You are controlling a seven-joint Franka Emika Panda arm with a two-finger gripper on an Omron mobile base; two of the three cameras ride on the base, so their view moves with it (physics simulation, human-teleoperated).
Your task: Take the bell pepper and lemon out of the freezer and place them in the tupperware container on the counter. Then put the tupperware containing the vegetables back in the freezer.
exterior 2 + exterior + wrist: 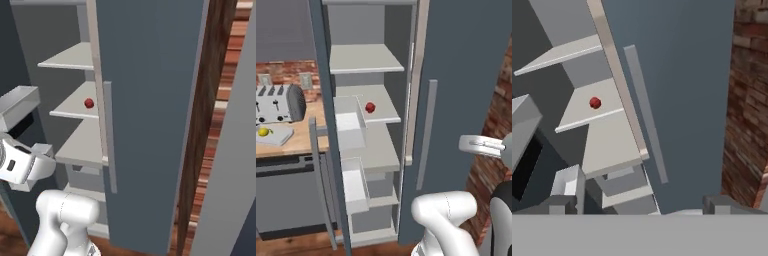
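Observation:
The freezer (363, 60) stands open, its dark door (466, 90) swung to the left. A small red bell pepper (370, 107) (89, 103) (595, 103) lies on the second shelf. On the counter (306, 137) to the left, the yellow lemon (263, 132) sits in the flat grey tupperware container (280, 136). My gripper (641, 204) is open with nothing between its fingertips. It hangs well back from the shelves, facing the shut right door's inner edge, with the pepper far off at upper left in the hand view.
Two pale drawers (350, 129) (356, 190) stick out of the freezer's left side. A long handle (427, 135) runs down the door. A silver toaster (278, 103) stands behind the tupperware. A brick wall (747, 100) rises to the right of the shut door.

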